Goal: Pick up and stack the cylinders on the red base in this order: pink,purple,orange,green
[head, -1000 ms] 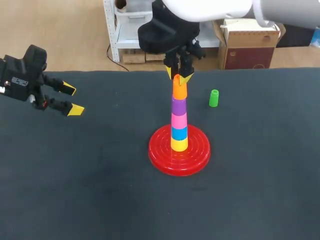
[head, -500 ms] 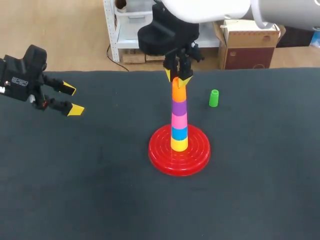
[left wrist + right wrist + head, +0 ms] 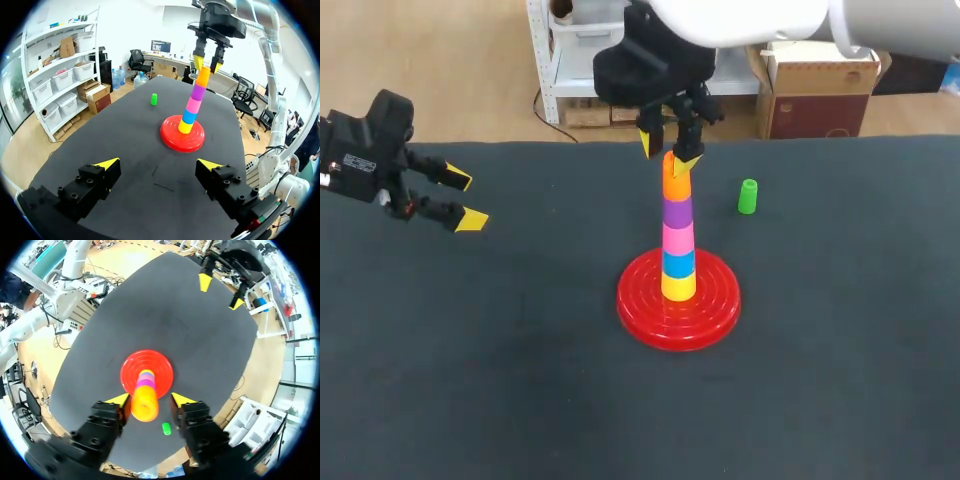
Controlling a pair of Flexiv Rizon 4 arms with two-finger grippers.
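- Our right hand (image 3: 667, 153) hangs at upper centre of frame, fingers apart, astride the top of the orange cylinder (image 3: 676, 180).
- The red base (image 3: 638, 312), centre frame, carries a yellow piece (image 3: 678, 289), blue piece (image 3: 678, 265), pink cylinder (image 3: 678, 240), purple cylinder (image 3: 678, 212), then the orange.
- The green cylinder (image 3: 748, 196) stands alone on the worktop (image 3: 520, 380), right of the orange cylinder.
- Our left hand (image 3: 465, 200) hovers far left, fingers spread.

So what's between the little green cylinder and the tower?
Nothing. In the head view, only bare black table lies between the green cylinder and the tower. They stand apart.
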